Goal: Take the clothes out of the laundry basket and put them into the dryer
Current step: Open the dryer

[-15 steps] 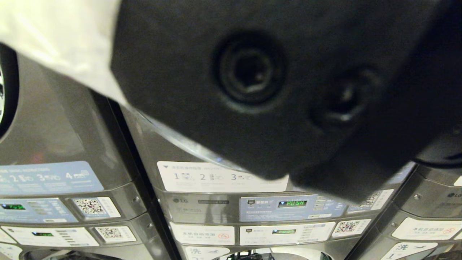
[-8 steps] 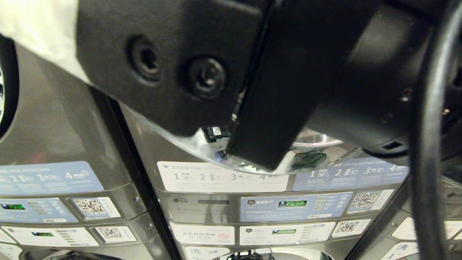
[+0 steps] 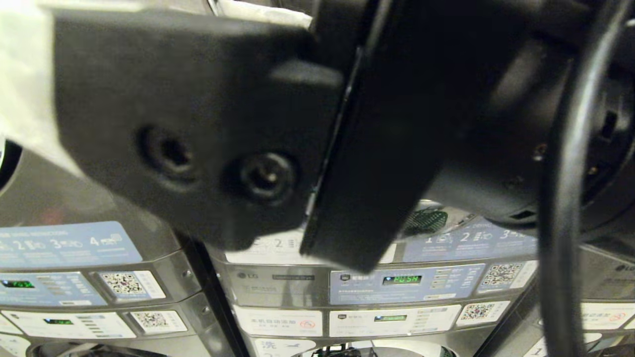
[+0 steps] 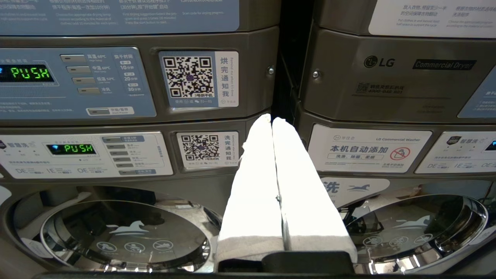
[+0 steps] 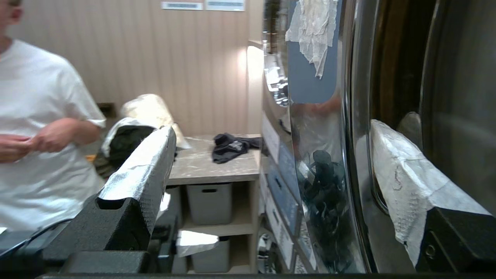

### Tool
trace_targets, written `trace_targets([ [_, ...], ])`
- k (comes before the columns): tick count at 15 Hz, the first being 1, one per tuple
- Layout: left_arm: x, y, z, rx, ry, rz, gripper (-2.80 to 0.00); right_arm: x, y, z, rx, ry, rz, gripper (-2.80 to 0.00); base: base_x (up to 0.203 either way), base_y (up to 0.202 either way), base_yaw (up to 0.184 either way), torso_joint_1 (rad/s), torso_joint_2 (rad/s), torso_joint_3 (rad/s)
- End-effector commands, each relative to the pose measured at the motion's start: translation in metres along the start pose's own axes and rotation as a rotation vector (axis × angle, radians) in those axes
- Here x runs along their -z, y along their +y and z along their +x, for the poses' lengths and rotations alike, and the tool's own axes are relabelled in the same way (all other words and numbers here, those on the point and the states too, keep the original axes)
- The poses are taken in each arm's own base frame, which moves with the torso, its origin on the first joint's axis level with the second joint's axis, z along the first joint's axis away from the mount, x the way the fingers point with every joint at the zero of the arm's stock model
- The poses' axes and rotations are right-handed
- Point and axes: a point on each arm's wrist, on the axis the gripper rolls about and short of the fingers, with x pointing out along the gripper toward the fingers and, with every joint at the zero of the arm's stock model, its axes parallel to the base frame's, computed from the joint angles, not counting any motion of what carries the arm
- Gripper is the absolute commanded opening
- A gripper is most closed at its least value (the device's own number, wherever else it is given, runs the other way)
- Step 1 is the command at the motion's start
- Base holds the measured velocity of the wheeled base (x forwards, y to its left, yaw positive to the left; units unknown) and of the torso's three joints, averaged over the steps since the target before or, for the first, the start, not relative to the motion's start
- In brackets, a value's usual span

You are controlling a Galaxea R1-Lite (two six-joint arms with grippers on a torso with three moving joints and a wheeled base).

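Clothes are not in the right gripper point(image 5: 271, 170); its two white-wrapped fingers point(image 5: 143, 162) stand wide apart with nothing between them. One finger lies close to the shiny round door rim of the dryer point(image 5: 348, 155), and I cannot tell if it touches. The other finger sticks out into the room. In the head view the right arm point(image 3: 347, 124) is so close that it hides most of the dryer front.

The left gripper point(image 4: 273, 186) hangs low in front of the machines with its white fingers pressed together, holding nothing.

The only clothes that show are a dark garment point(image 5: 232, 146) lying crumpled on a table point(image 5: 209, 170) by the wall, and a dark and light heap point(image 5: 131, 131) further along it. No laundry basket shows. The garment looks soft, floppy and light. It will sag and bunch when lifted, so a pinch on a thick fold in the middle seems best.

The table is a pale shelf unit with grey bins point(image 5: 209, 201) under it. A person in a white shirt point(image 5: 38, 147) stands near it. The machines are grey and stacked, with green "PUSH" lights point(image 4: 26, 73) and stickers on their panels. The wall behind is beige.
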Motion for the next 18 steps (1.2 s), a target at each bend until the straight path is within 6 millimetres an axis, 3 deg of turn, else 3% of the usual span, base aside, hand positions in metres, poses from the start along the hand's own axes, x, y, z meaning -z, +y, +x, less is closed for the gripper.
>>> trace_targets([
  [1,0.000,0.000,0.000,-0.001,0.000,0.000,-2.80,-0.003,0.002,-0.003,-0.026,-0.005,-0.001,0.00,0.000,0.000,0.000,0.000,0.00,0.000],
  [11,0.000,0.000,0.000,-0.001,0.000,0.000,-2.80,-0.021,0.012,-0.039,-0.062,-0.029,-0.017,0.00,0.000,0.000,0.000,0.000,0.00,0.000],
  [15,0.000,0.000,0.000,-0.001,0.000,0.000,-2.80,-0.034,0.018,-0.071,-0.042,-0.062,-0.034,0.00,0.000,0.000,0.000,0.000,0.00,0.000],
  [18,0.000,0.000,0.000,-0.001,0.000,0.000,-2.80,-0.029,0.015,-0.102,0.036,-0.031,-0.044,0.00,0.000,0.000,0.000,0.000,0.00,0.000],
])
